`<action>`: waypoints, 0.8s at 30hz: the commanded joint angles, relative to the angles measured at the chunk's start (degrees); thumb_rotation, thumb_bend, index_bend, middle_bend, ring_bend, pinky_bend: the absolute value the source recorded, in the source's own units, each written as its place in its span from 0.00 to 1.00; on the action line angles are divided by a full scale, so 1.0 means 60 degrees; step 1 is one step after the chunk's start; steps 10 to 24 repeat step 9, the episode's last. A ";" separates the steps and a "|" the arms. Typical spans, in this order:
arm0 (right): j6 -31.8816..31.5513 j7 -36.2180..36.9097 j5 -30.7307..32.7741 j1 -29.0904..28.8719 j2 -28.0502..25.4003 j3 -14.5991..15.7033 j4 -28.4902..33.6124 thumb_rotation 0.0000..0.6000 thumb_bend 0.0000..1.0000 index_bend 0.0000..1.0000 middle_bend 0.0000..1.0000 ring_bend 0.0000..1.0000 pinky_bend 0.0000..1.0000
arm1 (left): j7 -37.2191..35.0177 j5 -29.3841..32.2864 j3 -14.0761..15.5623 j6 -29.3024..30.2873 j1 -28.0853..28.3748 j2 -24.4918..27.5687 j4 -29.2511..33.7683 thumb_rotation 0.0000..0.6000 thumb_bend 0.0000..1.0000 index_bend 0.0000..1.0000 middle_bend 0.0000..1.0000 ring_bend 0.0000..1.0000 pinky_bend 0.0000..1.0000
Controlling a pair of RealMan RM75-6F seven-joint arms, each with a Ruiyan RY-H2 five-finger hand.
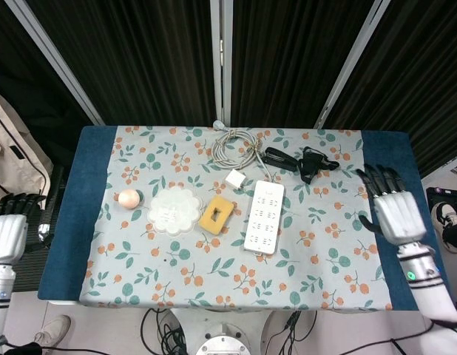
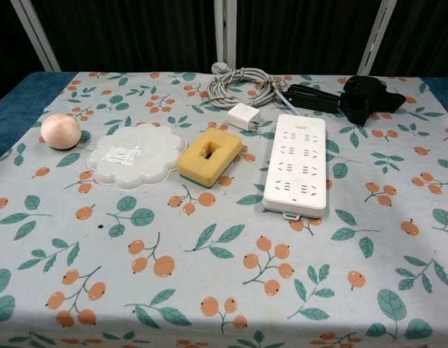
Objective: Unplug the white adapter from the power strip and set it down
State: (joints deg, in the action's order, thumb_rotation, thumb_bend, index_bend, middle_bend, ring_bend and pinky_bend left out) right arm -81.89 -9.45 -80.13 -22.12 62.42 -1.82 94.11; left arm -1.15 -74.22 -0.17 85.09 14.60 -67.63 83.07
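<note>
The white adapter [image 1: 234, 178] [image 2: 243, 115] lies loose on the floral tablecloth, just left of the far end of the white power strip [image 1: 263, 217] [image 2: 298, 164]. No plug sits in the strip's sockets. My right hand [image 1: 392, 210] hovers over the table's right border, fingers spread, holding nothing. My left hand [image 1: 8, 231] is beyond the left edge, low in the head view, fingers apart and empty. Neither hand shows in the chest view.
A yellow sponge [image 1: 217, 214], a translucent flower-shaped lid [image 1: 174, 210] and a pink egg [image 1: 129, 197] lie left of the strip. A coiled grey cable [image 1: 233, 146] and black clips [image 1: 311, 162] sit at the table's far side.
</note>
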 commanded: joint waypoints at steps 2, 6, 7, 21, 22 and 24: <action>-0.1926 0.1493 -0.0992 0.1786 -0.0285 0.0860 -0.0550 1.00 0.12 0.00 0.01 0.00 0.05 | 0.0131 -0.0089 0.0228 0.1006 -0.0924 -0.0024 0.0318 1.00 0.14 0.22 0.18 0.12 0.10; -0.2695 0.2272 -0.1171 0.2721 0.0061 0.1128 -0.1173 1.00 0.13 0.00 0.00 0.00 0.04 | 0.0496 -0.0489 0.0422 0.1665 -0.1490 -0.0167 0.0621 1.00 0.13 0.22 0.18 0.12 0.09; -0.2798 0.2429 -0.1199 0.2851 0.0119 0.1138 -0.1285 1.00 0.13 0.00 0.00 0.00 0.03 | 0.0558 -0.0586 0.0460 0.1762 -0.1582 -0.0202 0.0692 1.00 0.13 0.22 0.18 0.12 0.09; -0.2887 0.2671 -0.1294 0.3008 0.0182 0.1148 -0.1455 1.00 0.13 0.00 0.00 0.00 0.03 | 0.0681 -0.0780 0.0537 0.1861 -0.1713 -0.0250 0.0800 1.00 0.13 0.22 0.18 0.12 0.09; -0.2887 0.2671 -0.1294 0.3008 0.0182 0.1148 -0.1455 1.00 0.13 0.00 0.00 0.00 0.03 | 0.0681 -0.0780 0.0537 0.1861 -0.1713 -0.0250 0.0800 1.00 0.13 0.22 0.18 0.12 0.09; -0.2887 0.2671 -0.1294 0.3008 0.0182 0.1148 -0.1455 1.00 0.13 0.00 0.00 0.00 0.03 | 0.0681 -0.0780 0.0537 0.1861 -0.1713 -0.0250 0.0800 1.00 0.13 0.22 0.18 0.12 0.09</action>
